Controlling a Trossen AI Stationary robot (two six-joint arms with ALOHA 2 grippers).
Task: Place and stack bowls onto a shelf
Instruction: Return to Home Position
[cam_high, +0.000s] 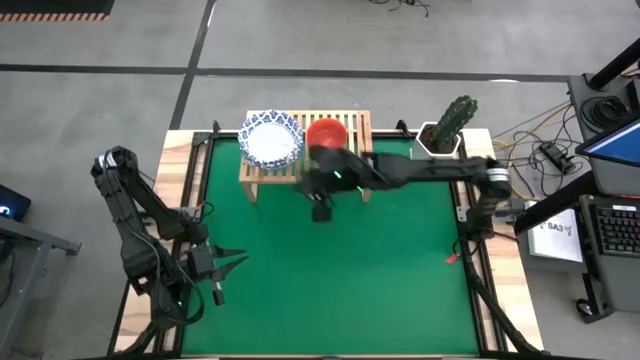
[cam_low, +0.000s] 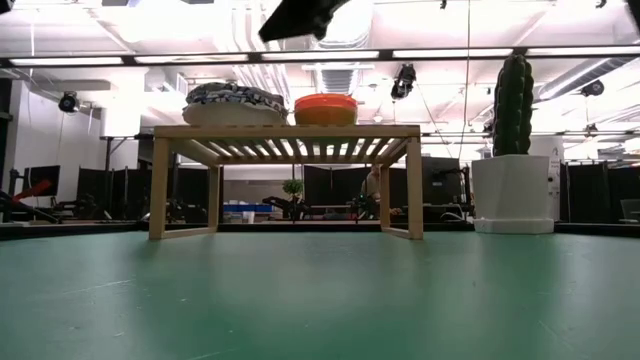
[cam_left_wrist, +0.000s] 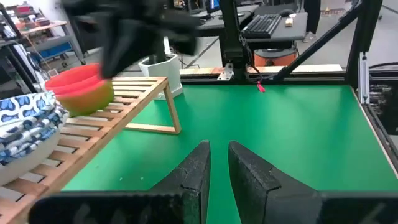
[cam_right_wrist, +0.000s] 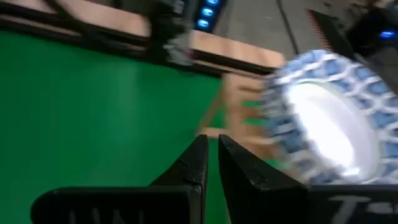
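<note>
The light-wood shelf (cam_high: 305, 150) stands at the table's far middle on its short legs. A stack of white bowls with blue patterned rims (cam_high: 272, 138) sits on its left part. The red bowl (cam_high: 327, 132) sits beside them, nested on an orange-yellow one (cam_low: 325, 115). Purple and green bowls do not show. My right gripper (cam_high: 320, 208) hangs in the air just in front of the shelf, shut and holding nothing; its wrist view shows the patterned bowls (cam_right_wrist: 323, 118) close by. My left gripper (cam_high: 235, 262) waits shut at the table's near left.
A white hexagonal pot with a cactus (cam_high: 445, 135) stands at the shelf's right, on the table's far right. A small red object (cam_high: 452, 258) lies near the right edge. Bare green mat (cam_high: 340, 280) stretches across the middle and near side.
</note>
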